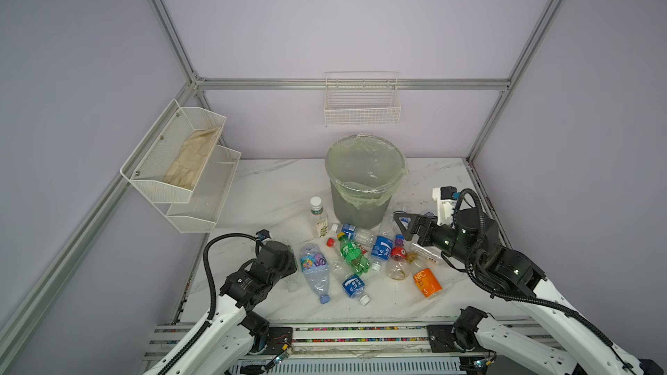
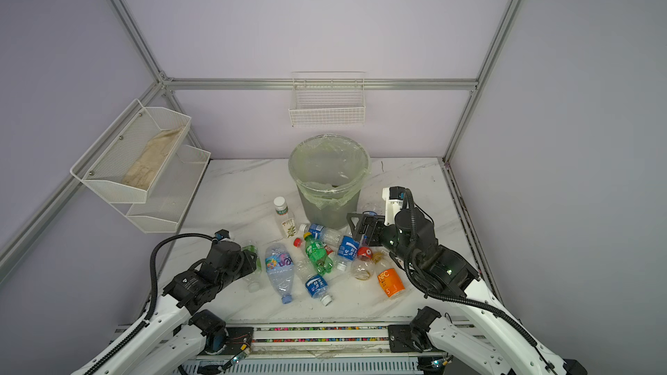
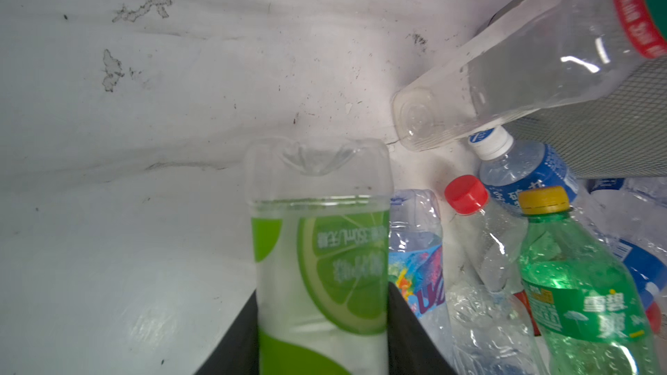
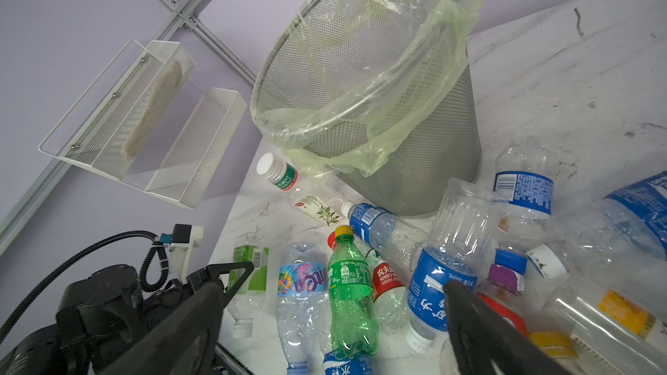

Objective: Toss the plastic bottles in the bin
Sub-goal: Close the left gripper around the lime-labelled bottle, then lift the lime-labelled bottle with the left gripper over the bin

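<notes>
Plastic bottles (image 1: 353, 257) are lying in a heap on the table (image 1: 274, 189) right in front of the bin (image 1: 361, 211); can't tell if any are inside it. The left gripper (image 3: 322, 294) looks clamped on the lime-label bottle (image 3: 321, 247) at the edge of the heap, jaws against both its sides, with the bottle coming up off the table. The right gripper (image 4: 348, 275) hangs wide open and empty over the blue-label ones next to the bin.

My worries: that lime bottle is thin and empty, so too much squeeze could buckle it and let it pop out on the lift. The crushed colourful-label bottle (image 3: 415, 268) is just beside it and might get dragged along. The bin is also much taller than the bottles, so a low carry could hit the rim or snag the liner.
</notes>
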Available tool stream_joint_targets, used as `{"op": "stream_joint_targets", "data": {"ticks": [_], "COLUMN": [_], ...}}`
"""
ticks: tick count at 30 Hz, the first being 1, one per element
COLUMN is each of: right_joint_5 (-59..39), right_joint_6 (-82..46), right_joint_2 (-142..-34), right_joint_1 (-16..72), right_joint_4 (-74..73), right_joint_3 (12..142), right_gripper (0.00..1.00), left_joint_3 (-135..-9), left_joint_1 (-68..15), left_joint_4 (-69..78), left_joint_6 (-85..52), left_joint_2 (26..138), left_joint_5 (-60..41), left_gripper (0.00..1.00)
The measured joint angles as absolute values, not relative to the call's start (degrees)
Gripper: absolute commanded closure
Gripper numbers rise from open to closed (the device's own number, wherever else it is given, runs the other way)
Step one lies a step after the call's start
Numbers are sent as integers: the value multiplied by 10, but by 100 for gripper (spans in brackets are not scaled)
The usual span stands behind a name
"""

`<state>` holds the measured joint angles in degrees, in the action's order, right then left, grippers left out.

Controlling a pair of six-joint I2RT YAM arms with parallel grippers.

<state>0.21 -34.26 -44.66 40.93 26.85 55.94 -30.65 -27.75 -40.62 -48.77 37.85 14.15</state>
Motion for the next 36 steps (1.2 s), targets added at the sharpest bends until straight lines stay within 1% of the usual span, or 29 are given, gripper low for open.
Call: {"op": "stream_joint_targets", "data": {"ticks": [10, 14, 22, 36], "right_joint_5": [2, 2, 1, 1], "right_joint_6": [-345, -353, -367, -373], "right_joint_2": [-432, -425, -408, -401], "right_joint_1": [409, 409, 409, 409], "right_joint_4": [272, 272, 273, 278], "right_joint_3": [548, 528, 492, 480], "right_gripper": [3, 3, 3, 3], "left_joint_3": [-394, -451, -545, -618], "left_joint_1": [-277, -277, -277, -277], "left_joint_4": [-418, -415, -402, -322], "left_joint_6": [-452, -430, -389, -363], "left_joint_2": [331, 331, 359, 423], "left_joint_5": [140, 137, 120, 48], "left_gripper": [69, 69, 69, 70]}}
